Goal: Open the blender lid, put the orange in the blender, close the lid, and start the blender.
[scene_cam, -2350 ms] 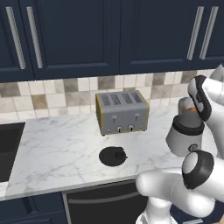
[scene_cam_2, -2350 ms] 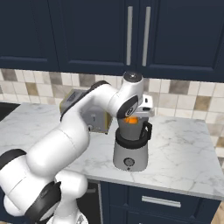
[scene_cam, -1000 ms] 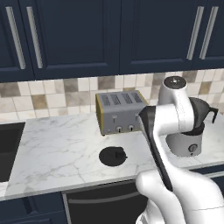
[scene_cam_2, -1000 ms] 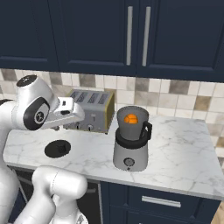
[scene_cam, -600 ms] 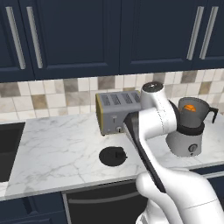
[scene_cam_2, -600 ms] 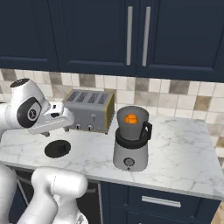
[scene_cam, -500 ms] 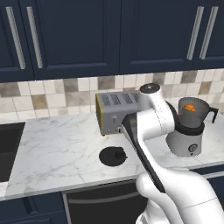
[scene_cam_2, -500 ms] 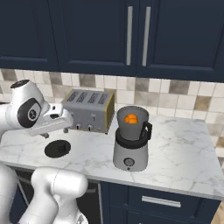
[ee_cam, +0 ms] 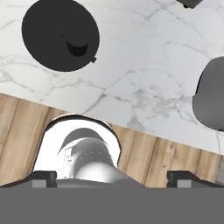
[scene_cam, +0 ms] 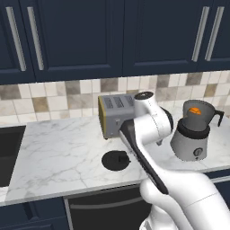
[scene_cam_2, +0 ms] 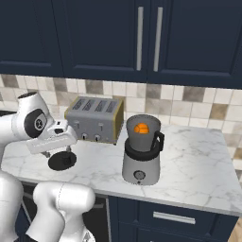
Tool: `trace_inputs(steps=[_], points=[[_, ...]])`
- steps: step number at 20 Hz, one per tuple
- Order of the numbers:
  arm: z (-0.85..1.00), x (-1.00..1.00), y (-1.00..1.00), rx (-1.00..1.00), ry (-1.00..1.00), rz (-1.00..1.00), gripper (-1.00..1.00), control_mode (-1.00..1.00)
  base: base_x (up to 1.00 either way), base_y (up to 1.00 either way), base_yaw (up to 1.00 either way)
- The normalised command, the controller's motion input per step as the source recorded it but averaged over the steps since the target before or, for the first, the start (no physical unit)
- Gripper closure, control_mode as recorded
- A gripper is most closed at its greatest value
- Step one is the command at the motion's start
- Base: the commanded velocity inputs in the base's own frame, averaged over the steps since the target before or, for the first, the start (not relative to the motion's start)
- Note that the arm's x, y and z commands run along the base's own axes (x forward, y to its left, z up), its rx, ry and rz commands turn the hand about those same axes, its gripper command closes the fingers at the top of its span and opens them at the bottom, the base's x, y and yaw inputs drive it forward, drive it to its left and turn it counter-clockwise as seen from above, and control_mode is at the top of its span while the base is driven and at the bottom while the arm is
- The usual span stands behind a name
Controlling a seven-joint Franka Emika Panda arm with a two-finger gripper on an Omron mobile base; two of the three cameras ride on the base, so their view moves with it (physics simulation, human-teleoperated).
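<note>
The hand (ee_cam: pixel 112 178) hangs above the front part of the tabletop (scene_cam: pixel 58 152), its two dark fingertips (ee_cam: pixel 43 178) spread as wide as they go and gripping nothing. Through the hand view, the blender lid (ee_cam: pixel 60 35) lies flat on the marble, a black disc with its small raised centre knob, apart from the fingertips. In the left base view the blender lid (scene_cam: pixel 116 160) sits near the tabletop's front edge, just in front of the toaster (scene_cam: pixel 114 114) and left of the blender (scene_cam: pixel 192 131). In the right base view the lid (scene_cam_2: pixel 62 160) rests under the arm's wrist.

The blender stands lidless on the tabletop to the right of the lid, its silver-grey base carrying the dark translucent jar with the black side handle. The orange (scene_cam_2: pixel 141 128) is inside the jar, visible through the open top; it also shows in the left base view (scene_cam: pixel 194 110).

Behind, the four-slot toaster stands against the tiled backsplash (scene_cam_2: pixel 189 101), under dark blue cabinets (scene_cam: pixel 90 36).
</note>
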Motion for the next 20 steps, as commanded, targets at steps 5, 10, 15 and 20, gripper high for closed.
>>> trace_inputs(steps=[5, 10, 15, 20], points=[[-0.19, 0.0, 0.39, 0.0, 0.19, 0.01, -1.0, -1.0, 0.0, 0.0, 0.0], [-0.15, 0.01, 0.21, 0.02, 0.1, 0.06, -1.0, -1.0, 0.0, 0.0, 0.0], [-0.23, 0.05, 0.07, 0.03, 0.04, 0.09, -1.0, -1.0, 0.0, 0.0, 0.0], [-0.27, 0.16, 0.01, 0.01, 0.0, 0.1, -1.0, -1.0, 0.0, 0.0, 0.0]])
